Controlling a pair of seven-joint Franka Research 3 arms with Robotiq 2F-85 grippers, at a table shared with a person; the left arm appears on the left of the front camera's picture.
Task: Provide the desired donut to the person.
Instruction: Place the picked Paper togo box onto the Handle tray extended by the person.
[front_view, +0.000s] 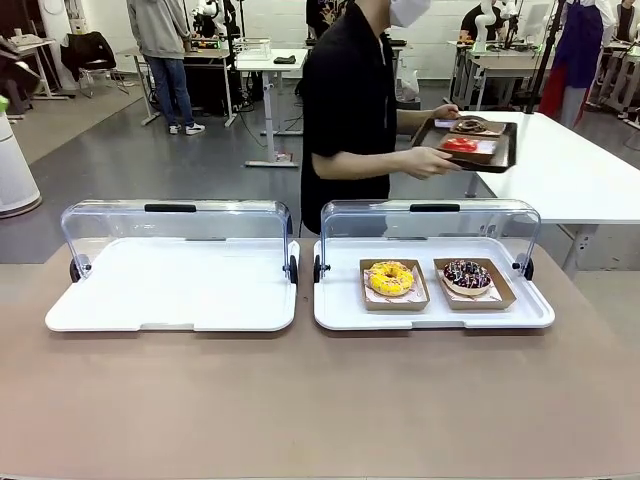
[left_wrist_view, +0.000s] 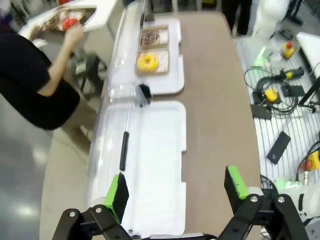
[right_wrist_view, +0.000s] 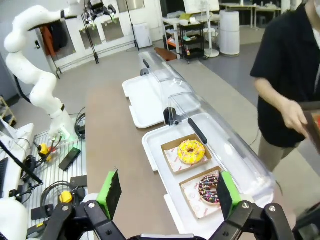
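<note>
Two white trays sit side by side on the brown worktop (front_view: 320, 400) in the front view. The left tray (front_view: 172, 285) has nothing on it, and its clear lid (front_view: 175, 225) stands up at the back. The right tray (front_view: 432, 300) holds two paper boxes. The yellow donut (front_view: 391, 277) is in the middle of the frame, and the chocolate donut (front_view: 467, 274) with sprinkles is just to its right.

The person (front_view: 350, 110) in the black top stands at the top middle, behind the trays (turned to the side). Both hands hold a dark tray (front_view: 465, 143) with a red donut (front_view: 459, 145) and a brown donut (front_view: 470, 125) on it.

In the left wrist view, the left gripper (left_wrist_view: 176, 192) is at the bottom of the frame, wide open, holding nothing. In the right wrist view, the right gripper (right_wrist_view: 167, 192) is at the bottom too, wide open and holding nothing, high above the two donuts.
</note>
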